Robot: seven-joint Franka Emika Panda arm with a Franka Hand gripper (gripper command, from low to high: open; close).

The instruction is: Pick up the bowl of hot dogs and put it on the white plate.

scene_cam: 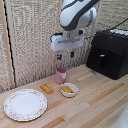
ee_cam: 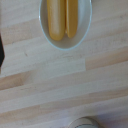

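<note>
We see the gripper (scene_cam: 65, 54) hanging high above the wooden table (scene_cam: 95, 100), its two blue-tipped fingers (scene_cam: 59, 56) pointing down with a clear gap between them and nothing held. It sits roughly over the white bowl, well above it.

The bowl (scene_cam: 69, 90) rests on the table below the gripper and slightly toward the exterior view's right of it, just in front of the cup. They are well apart in height; no finger touches the bowl. In the wrist view the bowl (ee_cam: 65, 22) is partly cut off by the frame edge, and the hot dogs (ee_cam: 61, 19) lie side by side inside it as two orange-yellow lengths. In the exterior view the hot dogs (scene_cam: 68, 89) show within the rim.

A loose orange block (scene_cam: 46, 88) lies beside the bowl, toward the exterior view's left. Farther that way, nearer the table's front edge, lies the plate (scene_cam: 25, 104), apart from the bowl. A black appliance (scene_cam: 108, 54) stands at the exterior view's right.
</note>
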